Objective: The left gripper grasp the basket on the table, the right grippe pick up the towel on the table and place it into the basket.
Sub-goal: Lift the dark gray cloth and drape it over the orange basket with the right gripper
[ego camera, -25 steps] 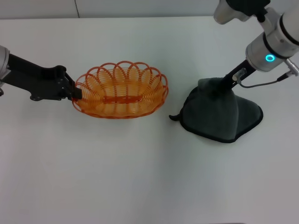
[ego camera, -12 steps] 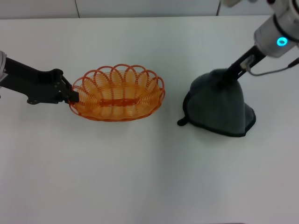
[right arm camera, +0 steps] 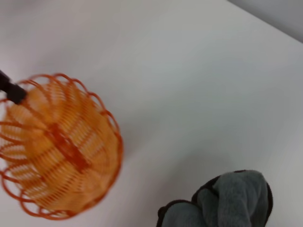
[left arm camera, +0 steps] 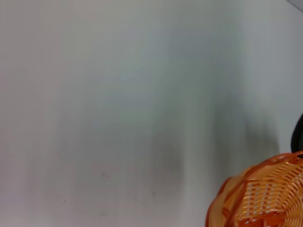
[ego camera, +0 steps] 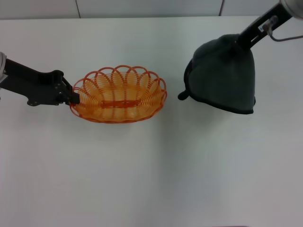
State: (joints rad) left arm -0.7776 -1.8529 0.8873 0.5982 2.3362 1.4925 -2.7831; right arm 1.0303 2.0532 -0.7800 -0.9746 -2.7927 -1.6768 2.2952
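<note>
bench (ego camera: pixel 142 179): plain white matte surface, filling nearly all of head view; strip of grey wall w/ panel seams along far edge.
basket (ego camera: pixel 118 94): small oval orange wire basket w/ scalloped looped rim, sitting on bench left of centre, see-through sides, nothing inside. Also showing in left wrist view as orange weave at one corner, and whole in right wrist view, seen from above.
left claw (ego camera: pixel 74 97): black, on black arm coming in from robot's left edge, low over bench; fingers clenching on basket's left rim, tips touching the wire. Right wrist view showing a black tip at that same rim.
right claw (ego camera: pixel 239 40): slim black, arm coming down from far right corner of head view, grey cable hanging beside it; pinching the top of the towel, tips buried in cloth so fingers themselves not visible.
towel (ego camera: pixel 221 73): dark grey cloth w/ black edging, hanging in a cone shape from right claw, looking lifted off bench, small black loop sticking out at lower left corner. Sitting to the right of basket, apart from it, not over it. Right wrist view showing bunched grey folds close to cam.
gap: bare bench btwn basket and towel.
</note>
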